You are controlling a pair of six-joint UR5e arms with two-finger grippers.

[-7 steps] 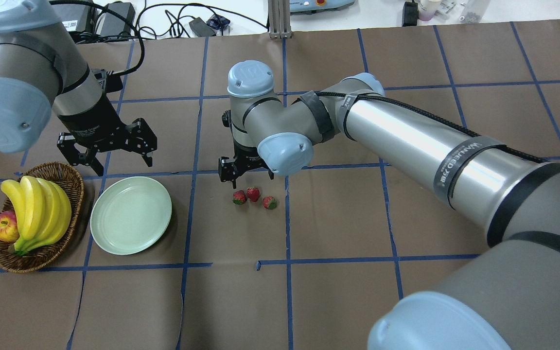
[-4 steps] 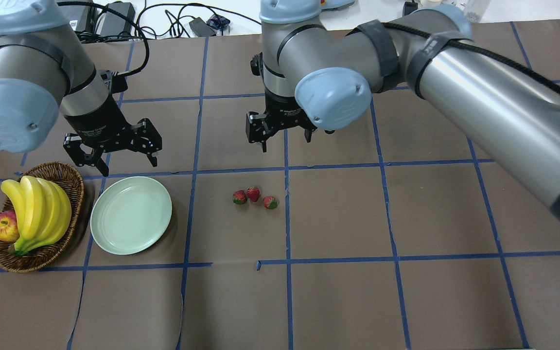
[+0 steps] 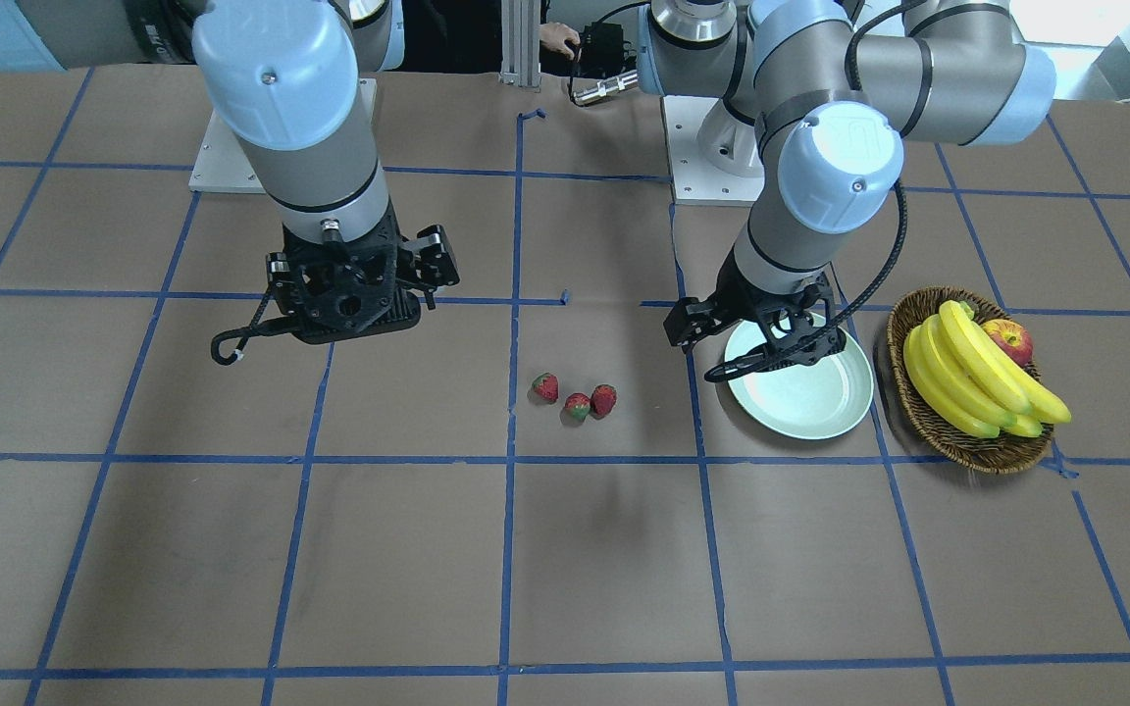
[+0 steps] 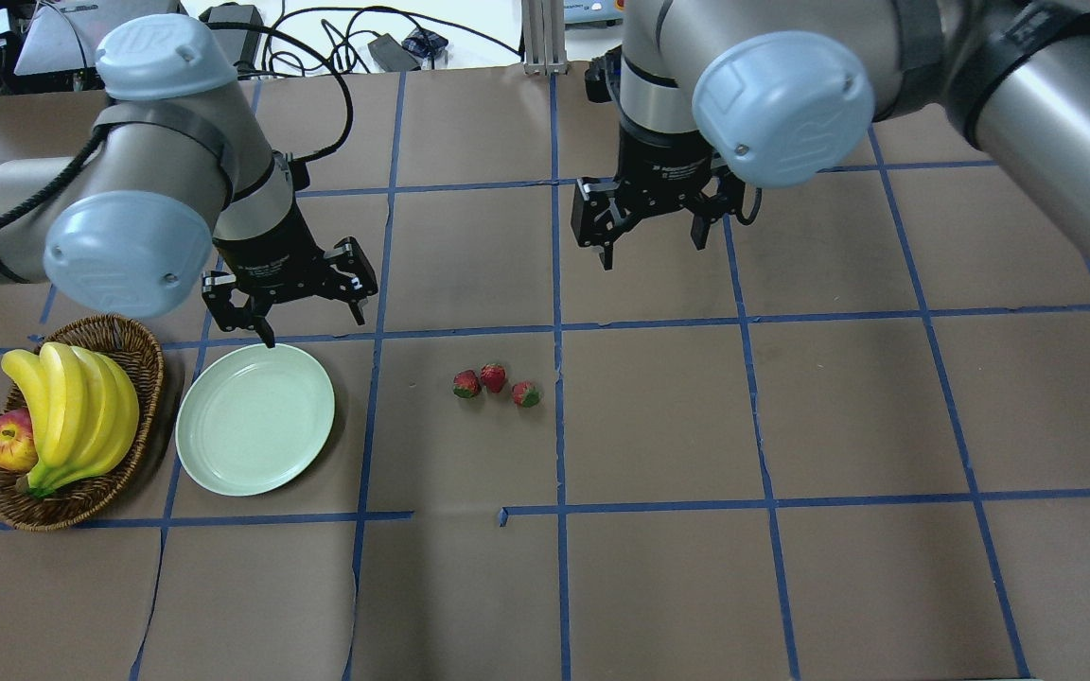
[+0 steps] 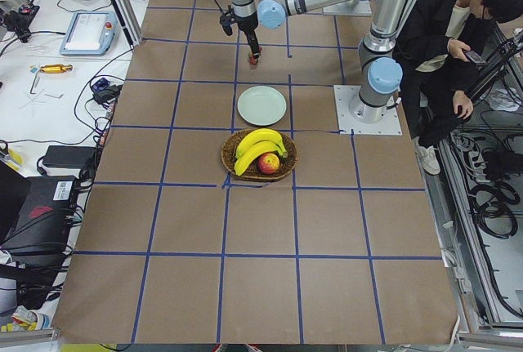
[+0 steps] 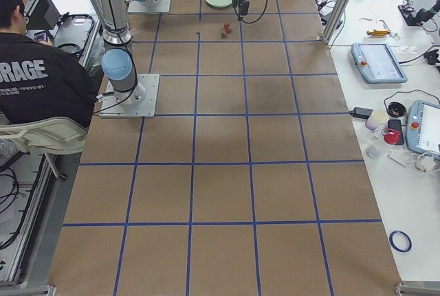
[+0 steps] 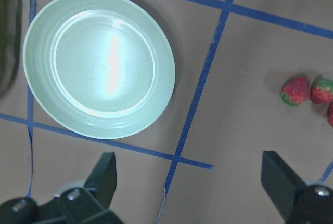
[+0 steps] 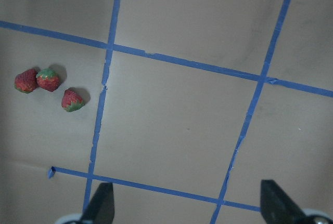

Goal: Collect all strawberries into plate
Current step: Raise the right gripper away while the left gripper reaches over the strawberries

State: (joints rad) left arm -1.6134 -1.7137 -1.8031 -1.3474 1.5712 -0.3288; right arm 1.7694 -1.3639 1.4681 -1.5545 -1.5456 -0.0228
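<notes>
Opening step, no fruit collected. We see the three strawberries (image 4: 493, 377) lying in a short row on the brown desk (image 4: 659, 567), two of them touching or nearly so and the third just beside them, while the plate (image 4: 254, 419) sits bare, well apart from them toward the robot's left. The left tool (image 4: 310, 326) hangs over the plate's far rim with its fingers spread and nothing between them. The right tool (image 4: 651, 253) is likewise spread and empty, raised above the desk beyond the berries. We judge that the next move calls for one tool to come over a single berry and descend with its fingers straddling it; the lone berry on the right arm's side looks the easiest start, since a finger lowered by the close pair could nudge its neighbour. A wicker basket (image 4: 143, 359) holding bananas (image 4: 72, 407) and an apple (image 4: 8, 443) stands just beside the plate on its outer side, off the line between berries and plate.
</notes>
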